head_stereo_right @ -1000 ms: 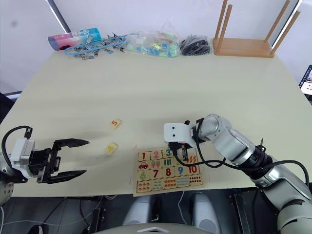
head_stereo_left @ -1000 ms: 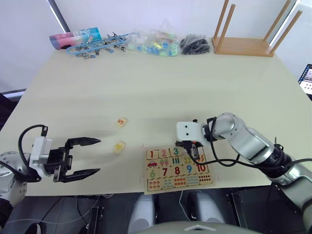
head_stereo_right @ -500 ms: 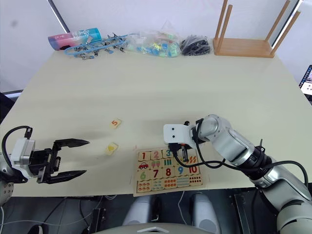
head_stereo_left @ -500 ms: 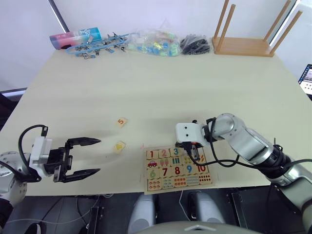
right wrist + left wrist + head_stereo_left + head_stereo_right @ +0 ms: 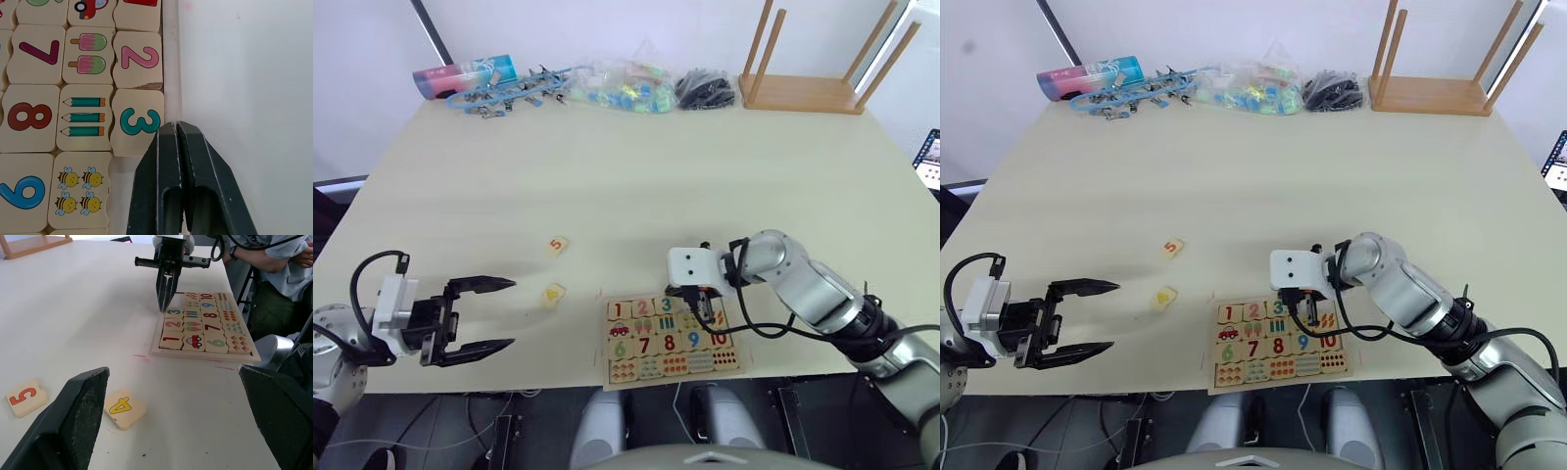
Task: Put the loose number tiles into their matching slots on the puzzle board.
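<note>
The puzzle board (image 5: 736,340) lies near the table's front edge, with tiles 1, 2 and 3 (image 5: 139,121) seated in its first row. My right gripper (image 5: 175,125) is shut and empty. Its tips rest on the board's far rim beside the 3, and it partly hides the matching slots past the 3. It also shows as the right gripper (image 5: 165,303) in the left wrist view. Two loose number tiles lie left of the board: the orange 5 (image 5: 558,245) and the yellow 4 (image 5: 552,293). My left gripper (image 5: 513,313) hovers open left of them.
At the table's back edge are a pink-and-blue tube (image 5: 460,75), blue lanyards (image 5: 514,90), clear bags of small parts (image 5: 626,88), a black bundle (image 5: 705,90) and a wooden rack (image 5: 808,88). A person (image 5: 266,259) sits beyond the board.
</note>
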### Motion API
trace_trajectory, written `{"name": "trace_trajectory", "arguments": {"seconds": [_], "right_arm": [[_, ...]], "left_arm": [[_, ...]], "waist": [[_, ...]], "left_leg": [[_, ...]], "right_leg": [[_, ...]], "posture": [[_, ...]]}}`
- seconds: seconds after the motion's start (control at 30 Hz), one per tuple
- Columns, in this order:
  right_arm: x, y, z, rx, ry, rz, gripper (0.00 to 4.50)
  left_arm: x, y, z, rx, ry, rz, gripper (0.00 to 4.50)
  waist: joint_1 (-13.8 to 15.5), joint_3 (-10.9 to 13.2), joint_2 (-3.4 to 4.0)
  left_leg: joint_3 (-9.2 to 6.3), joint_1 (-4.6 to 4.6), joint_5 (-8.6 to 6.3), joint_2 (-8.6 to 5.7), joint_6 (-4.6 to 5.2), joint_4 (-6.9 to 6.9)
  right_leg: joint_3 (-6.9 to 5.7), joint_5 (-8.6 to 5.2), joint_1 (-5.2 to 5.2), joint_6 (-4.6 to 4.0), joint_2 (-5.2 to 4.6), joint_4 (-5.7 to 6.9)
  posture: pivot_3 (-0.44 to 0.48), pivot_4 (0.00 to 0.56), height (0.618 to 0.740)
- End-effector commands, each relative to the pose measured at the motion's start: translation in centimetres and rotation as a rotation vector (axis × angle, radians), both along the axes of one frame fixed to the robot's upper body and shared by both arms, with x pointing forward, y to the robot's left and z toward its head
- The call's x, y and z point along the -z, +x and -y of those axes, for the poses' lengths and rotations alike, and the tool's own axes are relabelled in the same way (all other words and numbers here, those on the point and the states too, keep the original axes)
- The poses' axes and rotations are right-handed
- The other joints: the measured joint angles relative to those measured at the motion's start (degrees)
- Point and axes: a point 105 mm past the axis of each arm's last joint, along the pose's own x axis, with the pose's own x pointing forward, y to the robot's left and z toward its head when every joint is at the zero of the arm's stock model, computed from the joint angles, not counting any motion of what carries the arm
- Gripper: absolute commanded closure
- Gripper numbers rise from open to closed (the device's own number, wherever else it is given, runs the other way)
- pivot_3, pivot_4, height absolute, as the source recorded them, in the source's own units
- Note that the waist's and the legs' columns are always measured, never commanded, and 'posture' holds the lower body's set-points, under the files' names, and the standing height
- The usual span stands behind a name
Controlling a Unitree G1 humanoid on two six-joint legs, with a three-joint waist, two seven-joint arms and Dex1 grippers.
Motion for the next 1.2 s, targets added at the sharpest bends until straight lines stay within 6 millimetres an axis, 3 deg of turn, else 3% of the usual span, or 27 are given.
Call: {"name": "trace_trajectory", "arguments": {"seconds": [0.03, 0.43, 0.7, 0.9, 1.03, 1.17, 1.2], "right_arm": [[-1.8, -0.4, -0.4, -0.023, 0.078, 0.030, 4.44], [-2.5, -1.2, -0.5, -0.030, 0.200, 0.002, 4.44], [-3.2, -2.4, 1.1, 0.038, 0.399, -0.033, 4.44], [-2.6, -3.4, 4.8, 0.158, 0.498, -0.017, 4.44], [-2.1, -4.0, 7.4, 0.288, 0.585, 0.017, 4.44], [-1.6, -4.7, 11.7, 0.478, 0.669, 0.090, 4.44], [-1.5, -5.0, 12.4, 0.497, 0.673, 0.100, 4.22]], "left_arm": [[-0.2, -0.2, 0.2, 0.040, 0.012, 0.001, 0.00], [-0.2, 0.0, 0.2, 0.039, 0.011, -0.002, 0.00], [-0.3, 0.1, -0.1, 0.015, -0.006, -0.016, 0.00], [-0.1, 0.4, -0.8, -0.047, -0.039, -0.023, 0.00], [1.0, 0.8, -1.7, -0.108, -0.006, -0.059, 0.00], [1.8, 1.2, -2.4, -0.205, -0.015, -0.128, 0.00], [1.9, 1.3, -2.4, -0.224, -0.015, -0.121, 0.00]], "waist": [[0.0, 0.0, 0.00], [0.0, 0.0, -0.01], [0.1, 0.0, -0.02], [0.4, 0.0, -0.02], [0.5, 0.0, -0.03], [0.8, 0.0, -0.05], [0.9, 0.0, -0.06]], "left_leg": [[0.00, 0.00, 0.00, 0.00, 0.00, 0.00], [-0.01, 0.00, -0.01, 0.00, 0.02, 0.01], [-0.04, 0.01, -0.02, -0.01, 0.03, 0.01], [-0.04, 0.04, -0.02, -0.02, 0.03, 0.03], [-0.06, 0.06, -0.02, -0.01, 0.04, 0.02], [-0.06, 0.05, -0.02, -0.02, 0.03, 0.03], [-0.05, 0.06, -0.02, -0.03, 0.04, 0.04]], "right_leg": [[0.00, 0.00, 0.00, 0.00, 0.00, 0.00], [0.00, 0.00, 0.01, 0.00, 0.00, 0.00], [-0.01, 0.00, 0.05, 0.00, 0.00, 0.00], [-0.01, 0.00, 0.11, 0.01, 0.00, -0.02], [-0.01, 0.00, 0.11, 0.00, 0.03, 0.01], [-0.01, 0.00, 0.16, 0.01, 0.03, -0.01], [-0.01, 0.00, 0.17, 0.03, 0.01, -0.03]], "posture": [[0.000, 0.150, 0.737], [0.000, 0.150, 0.737], [0.000, 0.150, 0.737], [0.000, 0.150, 0.737], [0.000, 0.150, 0.737], [0.000, 0.150, 0.737], [0.000, 0.150, 0.737]]}}
